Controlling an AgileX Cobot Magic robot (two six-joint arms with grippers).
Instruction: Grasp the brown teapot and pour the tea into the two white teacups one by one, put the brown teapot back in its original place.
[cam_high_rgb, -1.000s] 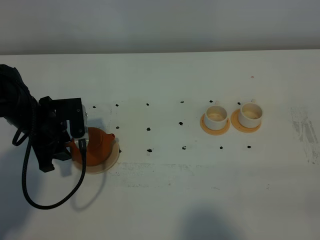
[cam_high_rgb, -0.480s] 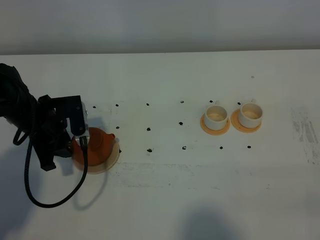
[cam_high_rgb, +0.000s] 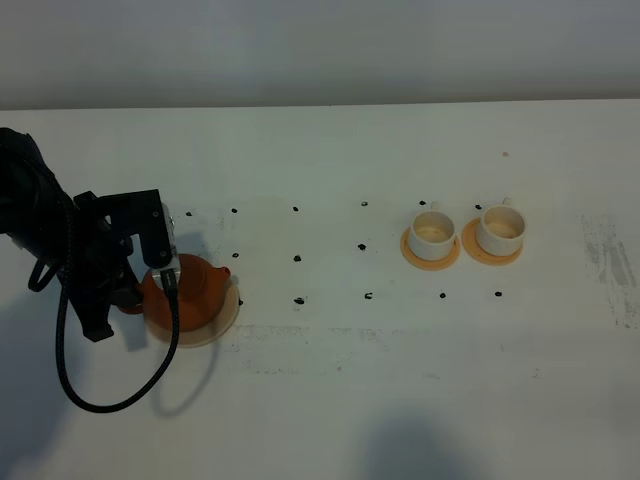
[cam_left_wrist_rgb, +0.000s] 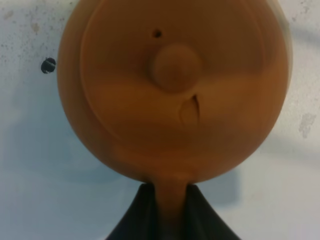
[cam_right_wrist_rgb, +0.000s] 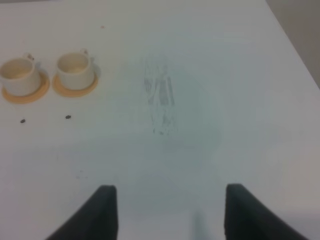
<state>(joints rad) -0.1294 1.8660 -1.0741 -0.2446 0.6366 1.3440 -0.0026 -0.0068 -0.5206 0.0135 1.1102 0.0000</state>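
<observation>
Clamped by the left gripper (cam_left_wrist_rgb: 170, 200) at the handle — brown teapot (cam_left_wrist_rgb: 172, 90), on its coaster (cam_high_rgb: 232, 313) at nine o'clock. Might swing in so thin a pinch when lifted, slopping tea.

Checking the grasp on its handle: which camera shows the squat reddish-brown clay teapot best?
The left wrist view: the squat reddish-brown clay teapot fills it, knobbed lid on, handle pinched by the left hand. The exterior high view shows it small, partly hidden behind the arm. The right wrist view shows none of it.
</observation>
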